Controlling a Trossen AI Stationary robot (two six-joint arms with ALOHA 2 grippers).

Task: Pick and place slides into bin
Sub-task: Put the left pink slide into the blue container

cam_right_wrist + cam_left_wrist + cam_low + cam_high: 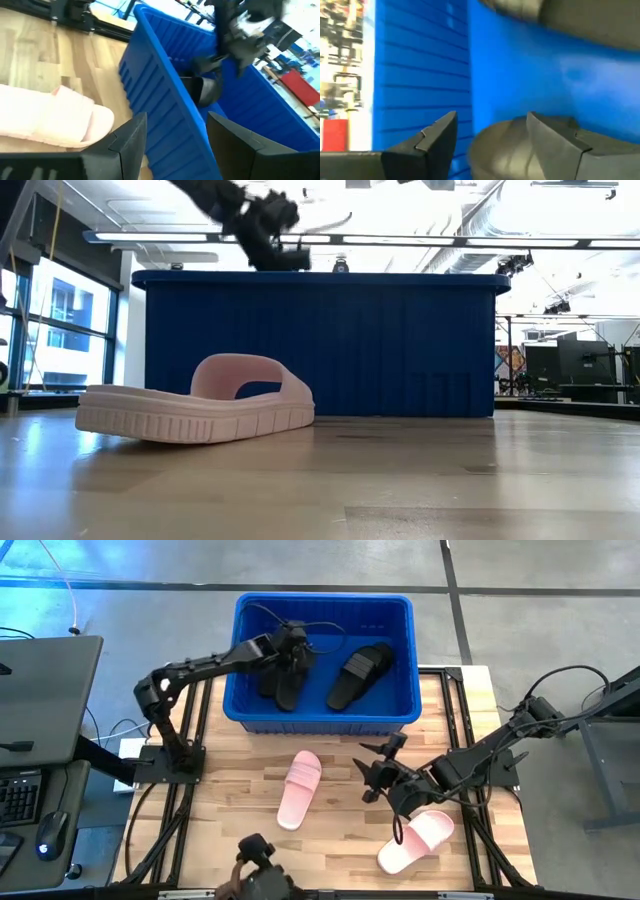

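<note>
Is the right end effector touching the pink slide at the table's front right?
No. In the high view the right end effector sits beside the pink slide, with the arm's dark body overlapping its strap end. The end effector is well above the slide, with a clear gap.

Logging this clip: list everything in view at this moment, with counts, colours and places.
bin: one, bright blue, far side of the table.
black slides: at least two, black, inside the bin.
pink slides: two, pale pink, on the table in front of the bin.
table: one, light wood.
keyboard: one, black, on a desk left of the table.
left gripper: over the bin, above a black slide.
right gripper: jaws open, between the two pink slides.
</note>
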